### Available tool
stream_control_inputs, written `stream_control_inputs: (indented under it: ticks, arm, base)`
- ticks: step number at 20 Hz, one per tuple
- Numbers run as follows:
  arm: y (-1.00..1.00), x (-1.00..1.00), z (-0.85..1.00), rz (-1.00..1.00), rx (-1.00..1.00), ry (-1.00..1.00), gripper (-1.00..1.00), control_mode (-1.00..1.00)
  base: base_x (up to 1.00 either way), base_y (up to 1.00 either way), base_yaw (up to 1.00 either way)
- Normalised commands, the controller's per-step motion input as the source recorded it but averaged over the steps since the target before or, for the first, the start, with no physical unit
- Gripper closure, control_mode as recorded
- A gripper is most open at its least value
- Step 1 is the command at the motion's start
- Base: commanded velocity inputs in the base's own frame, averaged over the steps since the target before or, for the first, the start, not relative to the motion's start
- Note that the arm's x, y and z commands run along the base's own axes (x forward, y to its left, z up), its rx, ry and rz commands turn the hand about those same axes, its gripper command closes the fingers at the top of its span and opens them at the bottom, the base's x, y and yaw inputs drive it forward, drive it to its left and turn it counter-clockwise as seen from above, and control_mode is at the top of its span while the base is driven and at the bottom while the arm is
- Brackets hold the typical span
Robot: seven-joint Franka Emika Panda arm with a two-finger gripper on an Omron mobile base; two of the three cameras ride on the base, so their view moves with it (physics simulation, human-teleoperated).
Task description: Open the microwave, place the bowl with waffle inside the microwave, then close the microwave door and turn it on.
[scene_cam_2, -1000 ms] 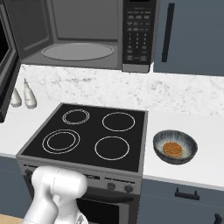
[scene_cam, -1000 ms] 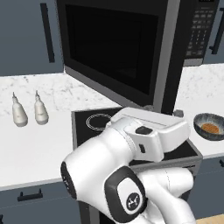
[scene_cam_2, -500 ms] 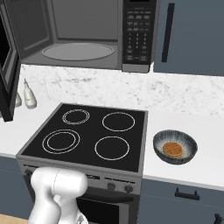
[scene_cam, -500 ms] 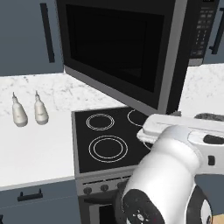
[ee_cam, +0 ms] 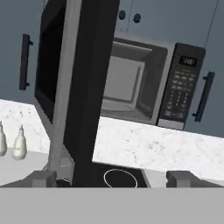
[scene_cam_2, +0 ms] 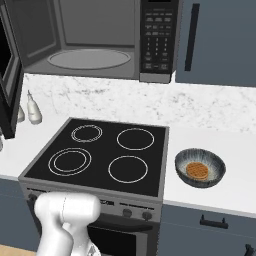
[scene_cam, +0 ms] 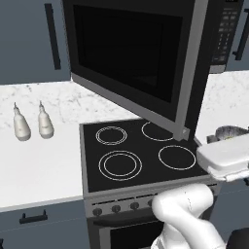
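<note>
Standing left, bottles: two pale bottles [scene_cam: 31, 127] upright and side by side on the white table [scene_cam: 39, 168], left of the stove.
Door: the microwave door [scene_cam: 131, 53] is swung wide open; in the hand view its dark edge [ee_cam: 83, 87] runs down the frame.
Stove: black four-ring stove [scene_cam_2: 102, 155] set in the table under the microwave, rings bare.
Microwave: the microwave [scene_cam_2: 100, 40] shows a grey cavity with a round plate; black button panel [scene_cam_2: 156, 37] at its right.
Bowl: the bowl [scene_cam_2: 200, 168] sits on the table just right of the stove.
Waffle: the waffle [scene_cam_2: 197, 170] lies inside the bowl.
Tool: the tool [ee_cam: 111, 178] has its fingertips [ee_cam: 43, 178] spread well apart, gripping nothing.
</note>
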Motion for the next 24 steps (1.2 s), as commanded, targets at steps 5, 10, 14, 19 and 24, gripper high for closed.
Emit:
stream_control_inputs:
  ticks: [5, 10, 14, 19, 24]
  arm:
    - [-0.32, 0.86, -0.20, 0.49, 0.20, 0.24, -1.00, -1.00]
    - [-0.17, 0.99, -0.23, 0.57, 0.26, 0.17, -1.00, -1.00]
    - [-0.09, 0.79, -0.29, 0.58, 0.26, 0.01, -1.00, -1.00]
    - [0.02, 0.50, -0.24, 0.33, 0.03, 0.14, -1.00, -1.00]
    - [0.18, 0.57, -0.14, 0.11, 0.00, 0.12, -1.00, -1.00]
  base:
    - [0.00, 0.00, 0.00]
    - [0.00, 0.00, 0.00]
    - [0.00, 0.00, 0.00]
    - [0.00, 0.00, 0.00]
    - [0.00, 0.00, 0.00]
